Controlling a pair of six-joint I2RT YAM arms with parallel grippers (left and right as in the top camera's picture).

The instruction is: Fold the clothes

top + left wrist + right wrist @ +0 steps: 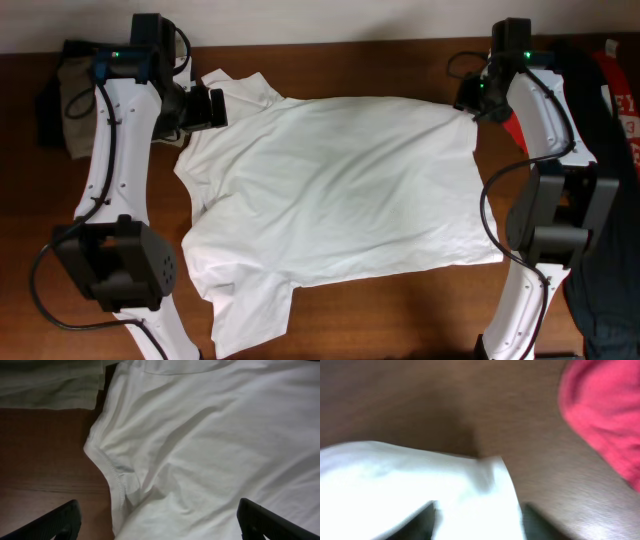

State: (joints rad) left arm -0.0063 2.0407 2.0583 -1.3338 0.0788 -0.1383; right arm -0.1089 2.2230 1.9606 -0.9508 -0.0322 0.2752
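A large white T-shirt [335, 195] lies spread flat across the brown table, one sleeve at the front left and another at the back left. My left gripper [214, 106] hovers over the back-left sleeve and stands wide open; in the left wrist view its gripper [160, 527] frames the sleeve seam [116, 480] with nothing held. At the shirt's back-right corner, my right gripper [469, 101] is half open and opening. The blurred right wrist view shows white cloth [470, 505] visible through the gap of the right gripper [477, 522].
A folded khaki garment [70, 108] lies at the back left, also seen as the khaki garment [50, 382]. A red garment [622, 95] and a black garment [610, 290] sit along the right edge; the red garment [605, 415] is near my right gripper.
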